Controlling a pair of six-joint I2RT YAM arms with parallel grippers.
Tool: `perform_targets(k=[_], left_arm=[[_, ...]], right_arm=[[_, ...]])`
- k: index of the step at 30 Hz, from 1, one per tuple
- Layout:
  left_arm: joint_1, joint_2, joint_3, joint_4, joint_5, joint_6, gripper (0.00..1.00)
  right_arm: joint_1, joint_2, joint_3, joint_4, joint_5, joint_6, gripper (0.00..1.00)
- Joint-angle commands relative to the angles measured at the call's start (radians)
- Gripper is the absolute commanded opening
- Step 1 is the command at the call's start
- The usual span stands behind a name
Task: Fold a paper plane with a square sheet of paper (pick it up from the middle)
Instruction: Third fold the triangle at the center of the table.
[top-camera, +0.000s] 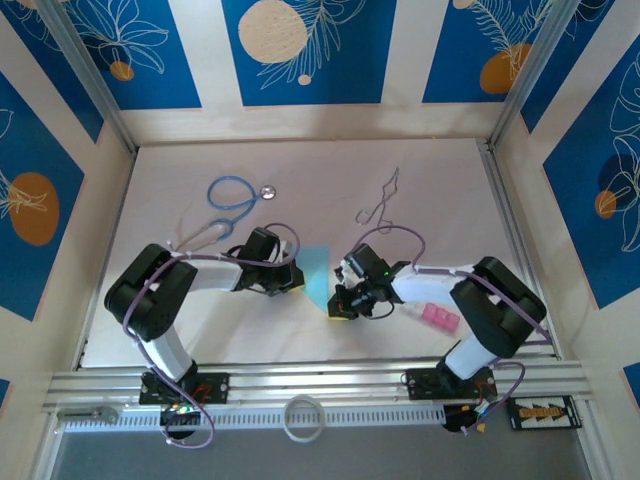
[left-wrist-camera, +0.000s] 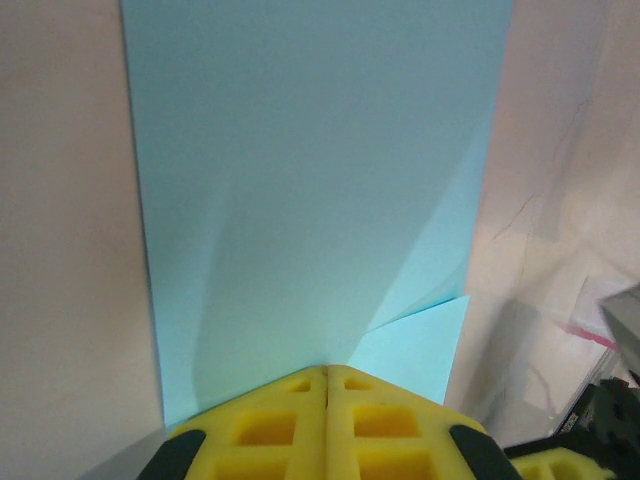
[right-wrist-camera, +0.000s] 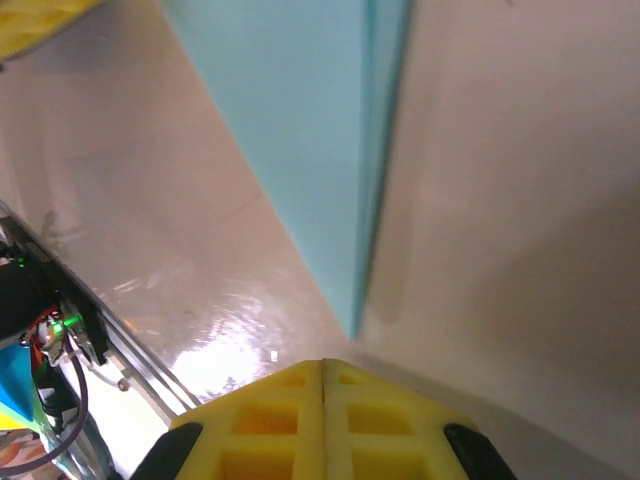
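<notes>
Now my left gripper (left-wrist-camera: 327, 375) is clenched on the near edge of the square sheet of paper (left-wrist-camera: 310, 180), which lies partly folded mid-table (top-camera: 440, 190). My right gripper (right-wrist-camera: 322, 368) is pressed closed and empty, just short of the sheet's point.

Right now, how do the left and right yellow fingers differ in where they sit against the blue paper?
The left fingers reach the blue paper at a broad edge beside a folded flap; the right fingers stop just short of its sharp point. The left fingers look along a wide sheet, the right fingers along a narrowing wedge. Both pairs are yellow and closed together.
</notes>
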Motion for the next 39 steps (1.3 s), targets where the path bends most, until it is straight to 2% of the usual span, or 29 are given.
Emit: perform_targets(k=[1, 3, 8, 11, 18, 21, 22, 25, 32, 39], left_arm=[[0.008, 0.046, -0.016, -0.046, -0.052, 0.016, 0.03], [0.009, 0.046, -0.016, -0.042, -0.052, 0.015, 0.03], [0.007, 0.046, -0.011, -0.040, -0.050, 0.016, 0.03], [0.007, 0.032, -0.003, -0.051, -0.040, 0.019, 0.03], [0.006, -0.048, 0.081, -0.147, -0.043, 0.055, 0.08], [-0.016, -0.091, 0.091, -0.169, -0.066, 0.051, 0.17], [-0.027, -0.099, 0.091, -0.183, -0.078, 0.047, 0.17], [-0.068, -0.116, 0.071, -0.182, -0.093, 0.017, 0.15], [-0.172, -0.042, 0.019, -0.032, -0.091, -0.087, 0.11], [-0.161, 0.001, -0.015, -0.047, -0.185, -0.041, 0.09]], right_arm=[[0.008, -0.036, 0.045, 0.001, 0.042, 0.052, 0.02], [0.009, -0.004, 0.075, 0.009, 0.086, 0.103, 0.02], [0.020, 0.128, 0.158, 0.028, 0.084, 0.131, 0.01], [0.022, 0.170, 0.149, 0.046, 0.087, 0.140, 0.00], [0.016, 0.149, 0.042, 0.050, 0.086, 0.148, 0.00], [0.014, 0.145, 0.034, 0.050, 0.097, 0.153, 0.00], [0.014, 0.146, 0.035, 0.052, 0.099, 0.156, 0.00], [0.014, 0.154, 0.037, 0.075, 0.092, 0.165, 0.00], [0.015, 0.170, 0.027, 0.121, 0.076, 0.184, 0.00], [0.012, 0.162, 0.005, 0.125, 0.076, 0.188, 0.00]])
